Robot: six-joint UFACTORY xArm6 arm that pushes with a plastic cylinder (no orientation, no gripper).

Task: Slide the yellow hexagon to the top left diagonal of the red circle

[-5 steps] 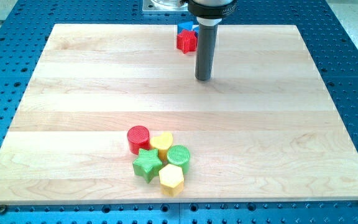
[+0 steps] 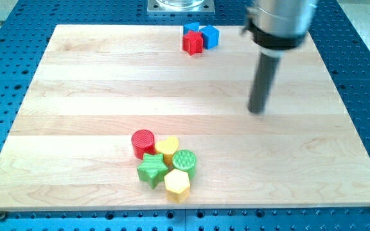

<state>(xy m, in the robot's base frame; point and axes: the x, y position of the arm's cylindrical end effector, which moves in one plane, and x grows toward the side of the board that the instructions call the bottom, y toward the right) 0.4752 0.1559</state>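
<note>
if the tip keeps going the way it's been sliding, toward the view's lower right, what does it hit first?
Likely nothing: my tip has gone from near the red block toward the view's lower right. Only bare board lies ahead; the yellow hexagon cluster sits well off toward the view's lower left.

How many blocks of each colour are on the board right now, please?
Red: 2, circle and star-like block
Yellow: 2, hexagon and heart
Green: 2, star and circle
Blue: 2, and
Total: 8

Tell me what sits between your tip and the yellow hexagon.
The camera view shows mostly bare board between my tip and the yellow hexagon; only the green circle nears that line.
</note>
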